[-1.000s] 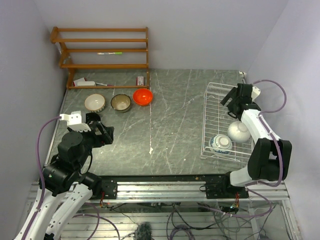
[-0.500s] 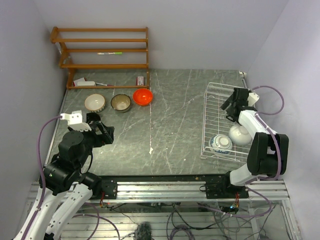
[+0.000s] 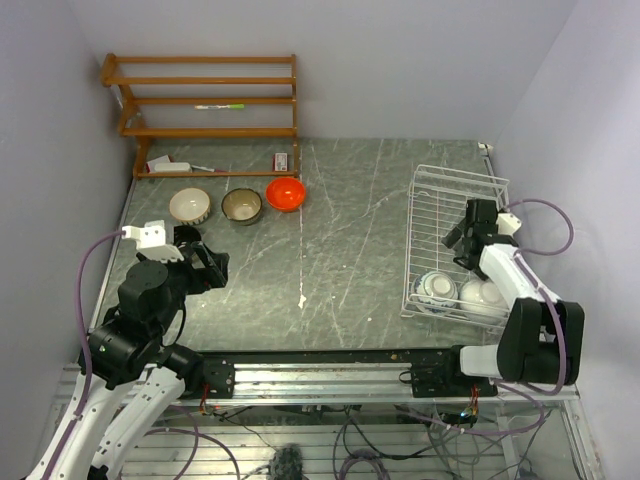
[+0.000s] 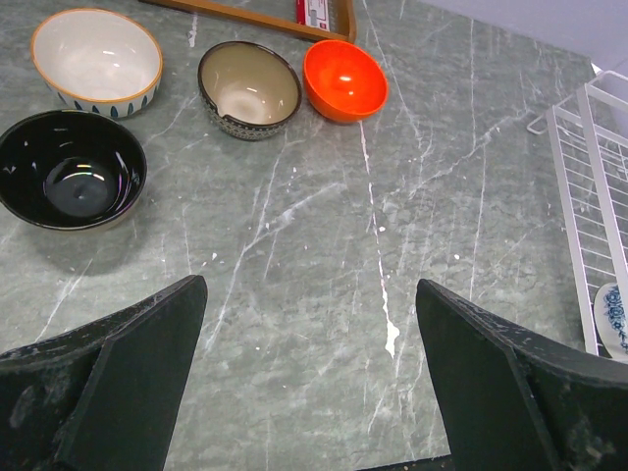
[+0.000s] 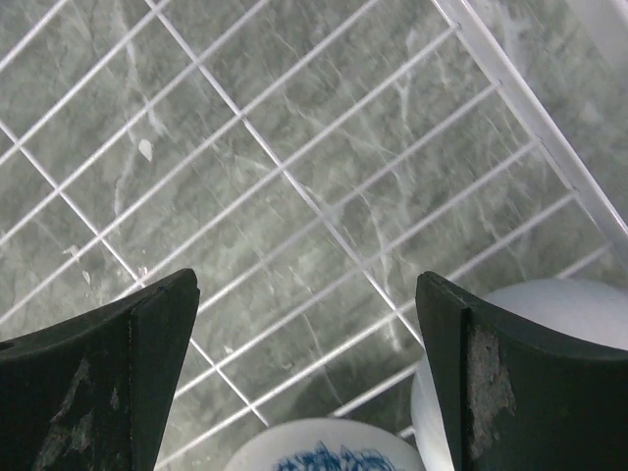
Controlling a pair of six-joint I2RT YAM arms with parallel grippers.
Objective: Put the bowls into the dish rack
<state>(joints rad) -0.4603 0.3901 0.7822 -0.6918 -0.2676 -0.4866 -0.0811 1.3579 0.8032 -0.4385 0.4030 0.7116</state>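
The thin-wire dish rack holds the blue-patterned bowl and plain white bowl, both cropped in the right wrist view. The glossy orange-red bowl, tan bowl and cream bowl sit on the veined stone table. Right gripper and left gripper gape, empty.

The top external camera looks steeply down from high behind the near edge of the grey marbled table, holding the whole surface, with the dish rack at right. The left wrist camera, well left of the dish rack, faces forward and down, catching only its left edge. The right wrist camera hangs close above the rack's grid, facing down. All 3 views share the rack.
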